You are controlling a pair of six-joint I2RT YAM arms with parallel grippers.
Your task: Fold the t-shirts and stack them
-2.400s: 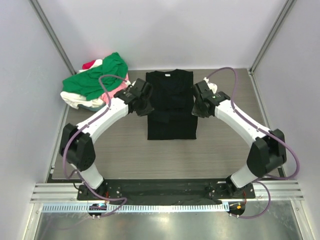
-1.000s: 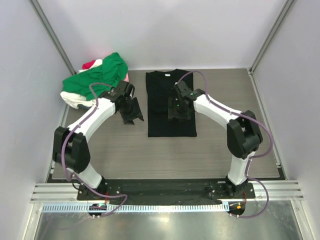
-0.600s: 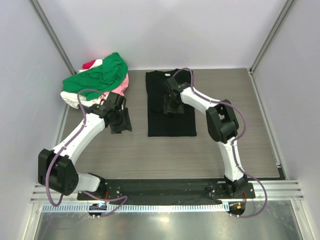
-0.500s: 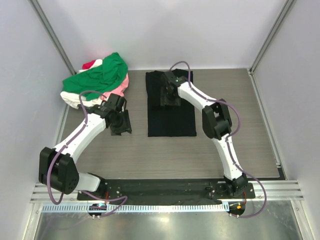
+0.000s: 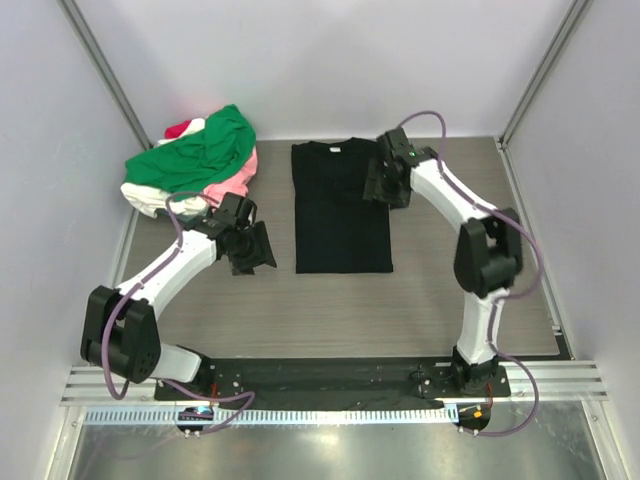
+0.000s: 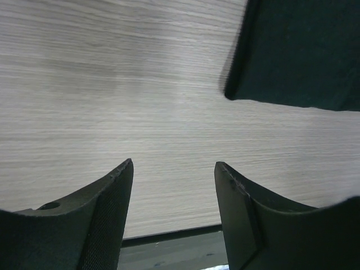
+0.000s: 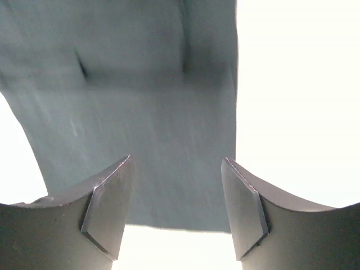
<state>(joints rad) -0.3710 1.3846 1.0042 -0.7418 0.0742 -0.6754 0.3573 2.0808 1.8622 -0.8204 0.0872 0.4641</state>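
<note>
Right gripper (image 5: pixel 381 186): gone from the middle of the black t-shirt (image 5: pixel 340 215) out to its right edge, up near the shoulder; fingers spread, nothing between them.
Left gripper (image 5: pixel 263 250): edged slightly closer to the shirt's lower left side, but apart from it, over bare table (image 5: pixel 300 300); jaws parted and empty.
Black t-shirt: flat at the table's centre as a long narrow rectangle, collar toward the far wall, sleeves already turned in; outline unchanged over the last moments.
Pile: green t-shirt (image 5: pixel 205 150) on top, with pink (image 5: pixel 240 172), white (image 5: pixel 145 198) and red (image 5: pixel 180 128) showing beneath, at the far left, untouched.
Meaning for the task: probably the end of a smoothing pass, with both grippers taking up places on opposite sides for the crosswise fold; stacking not yet begun.
Left wrist view only: the shirt's near corner (image 6: pixel 298 50) lying crisp on the wood grain, well clear of the open left gripper (image 6: pixel 171 166).
Right wrist view only: the right gripper (image 7: pixel 177 160) pointed at cloth (image 7: pixel 140 101), washed pale by glare, with a small crease; contact with the cloth impossible to judge.
Top view only: both arms' positions, the whole shirt, and the waiting pile.
</note>
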